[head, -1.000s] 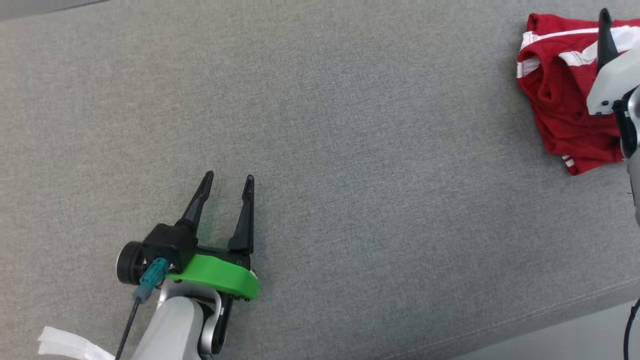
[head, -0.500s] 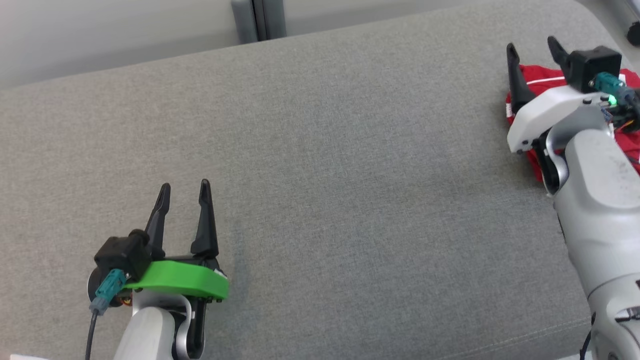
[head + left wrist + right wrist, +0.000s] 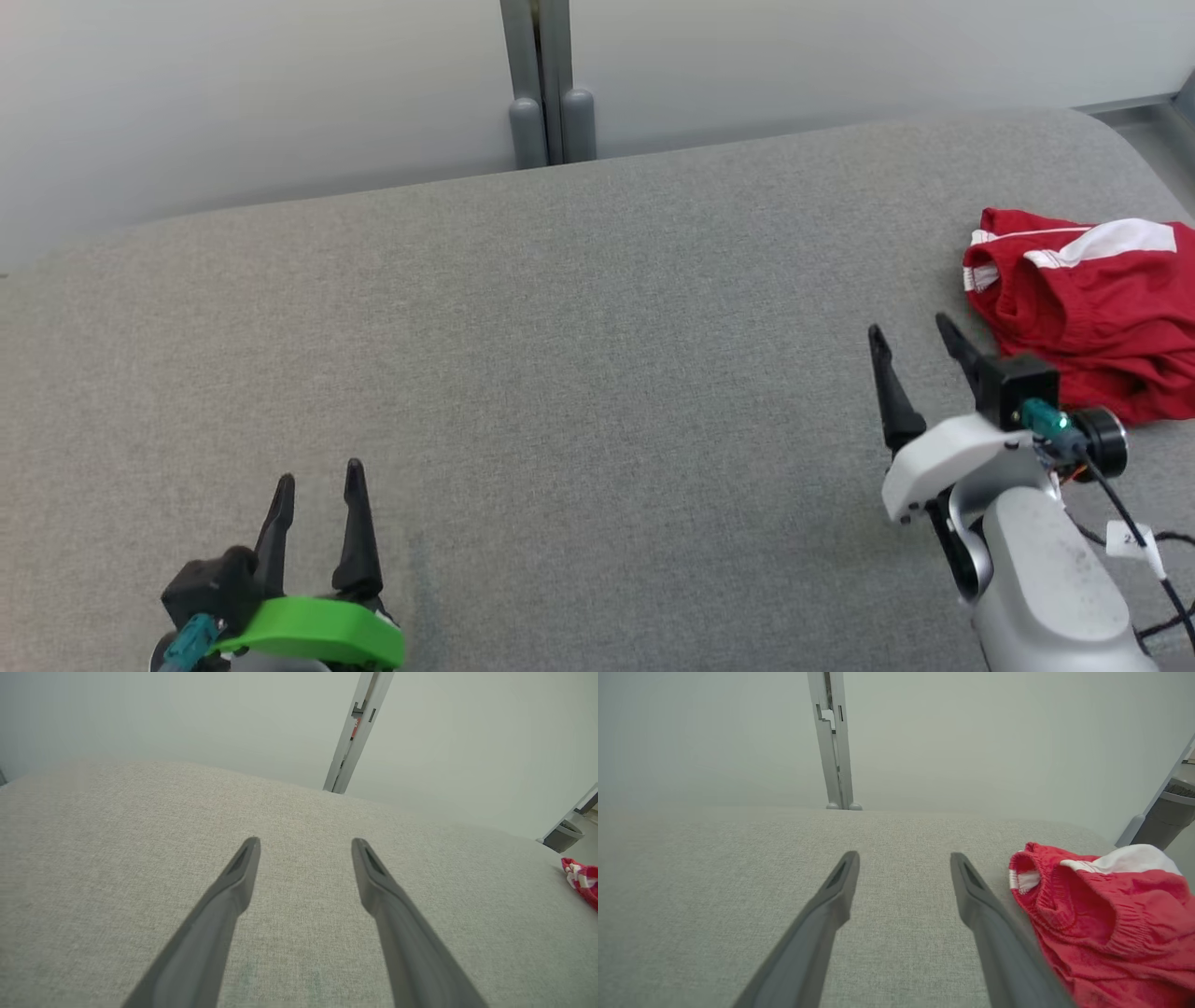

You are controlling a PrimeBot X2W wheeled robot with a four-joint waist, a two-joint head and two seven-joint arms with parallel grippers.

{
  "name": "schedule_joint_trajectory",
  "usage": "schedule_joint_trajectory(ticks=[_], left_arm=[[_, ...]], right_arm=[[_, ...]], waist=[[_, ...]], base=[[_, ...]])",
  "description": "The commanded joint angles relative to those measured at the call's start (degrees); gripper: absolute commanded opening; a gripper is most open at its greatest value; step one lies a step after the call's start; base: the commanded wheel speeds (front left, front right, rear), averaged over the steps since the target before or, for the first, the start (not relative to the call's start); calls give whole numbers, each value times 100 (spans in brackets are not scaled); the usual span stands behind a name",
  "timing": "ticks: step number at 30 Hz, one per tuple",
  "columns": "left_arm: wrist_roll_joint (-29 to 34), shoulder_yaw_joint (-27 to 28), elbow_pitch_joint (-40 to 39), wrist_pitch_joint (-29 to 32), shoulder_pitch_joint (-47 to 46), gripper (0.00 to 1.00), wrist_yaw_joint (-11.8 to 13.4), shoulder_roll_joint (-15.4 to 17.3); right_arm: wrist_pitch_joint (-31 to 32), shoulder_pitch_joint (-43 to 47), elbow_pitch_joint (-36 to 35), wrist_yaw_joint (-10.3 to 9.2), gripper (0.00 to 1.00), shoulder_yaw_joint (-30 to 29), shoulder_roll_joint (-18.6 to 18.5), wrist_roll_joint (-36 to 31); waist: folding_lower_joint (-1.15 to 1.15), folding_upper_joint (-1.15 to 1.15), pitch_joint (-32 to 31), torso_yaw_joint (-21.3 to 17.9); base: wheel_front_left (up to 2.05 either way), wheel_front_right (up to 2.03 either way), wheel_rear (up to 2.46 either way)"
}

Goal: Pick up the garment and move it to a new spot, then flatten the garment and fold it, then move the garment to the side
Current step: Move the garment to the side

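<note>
The garment [image 3: 1092, 317] is a red knit piece, soft and folded into a rumpled bundle, with a gathered, ribbed opening turned toward the cushion's middle and broad white stripes across its far side; in the right wrist view [image 3: 1101, 914] the fabric looks fuzzy and puckers along an elastic hem. It lies on the cushion [image 3: 597, 355] at its far right corner, loosely folded. The cushion is a wide pad covered in grey woven cloth with a fine, even grain and a rounded far edge. Over the cushion's right part, just beside the garment's near left side, hangs the right gripper [image 3: 910, 329], its two long, dark, tapering fingers spread apart and holding nothing, set on a smooth white shell [image 3: 943, 457]. Over the cushion's near left corner the left gripper [image 3: 319, 472] also stands with its fingers apart and empty, above a glossy green plastic bracket [image 3: 308, 635]. Behind the cushion's far edge rises a pale, smooth wall [image 3: 233, 93] split by a grey metal post [image 3: 546, 84].
</note>
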Motion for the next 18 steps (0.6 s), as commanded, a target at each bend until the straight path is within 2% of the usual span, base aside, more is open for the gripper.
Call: schedule_joint_trajectory(ticks=[1,8,18], left_arm=[[-56,62,-39,-15,157,100,25,4],[-75,136,-268,-15,665,100,97,-11],[-133,-93,-461,-15,845,100,186,-17]], right_arm=[[-21,262,-144,-11,100,152,1,134],[-21,1188,-868,-11,100,440,-7,577],[-22,1721,-1176,-11,100,301,-4,897]], waist=[[0,0,-132,49],[0,0,-229,131],[0,0,-324,268]], base=[[0,0,0],[0,0,0],[0,0,0]])
